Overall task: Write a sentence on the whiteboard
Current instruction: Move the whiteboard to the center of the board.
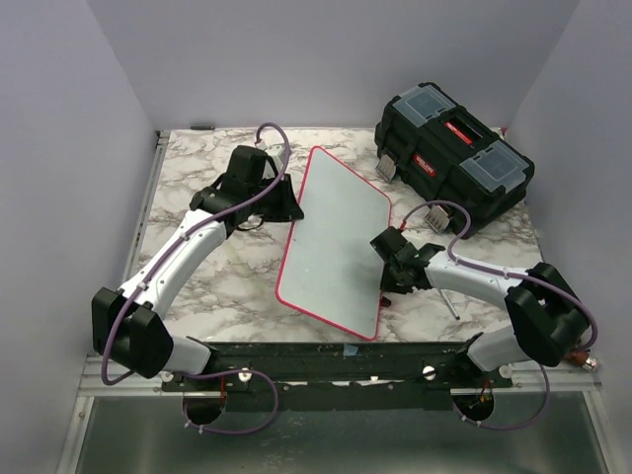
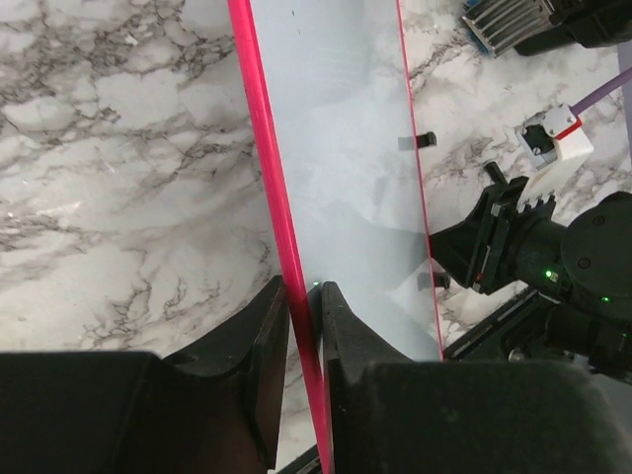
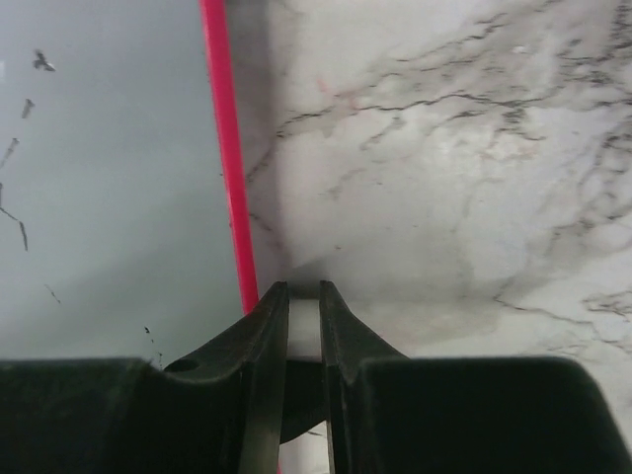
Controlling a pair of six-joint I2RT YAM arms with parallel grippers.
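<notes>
The whiteboard (image 1: 334, 237) is held tilted over mid-tabletop (image 1: 227, 286), blank bar faint specks, so all the writing remains to do. The left pincer (image 2: 302, 292) pinches its red rim. The right pincer (image 3: 303, 292) sits nearly closed beside the opposite rim, and I cannot tell whether it grips anything.

1 whiteboard (image 1: 331, 247) | 1 toolbox (image 1: 454, 158) | 2 arms (image 1: 188, 252) (image 1: 479, 281) | 1 table (image 1: 212, 286)

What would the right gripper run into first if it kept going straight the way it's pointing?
Most likely the marble table, just beside the red rim of the whiteboard. The right gripper points at marble there, though depth is hard to judge.
</notes>
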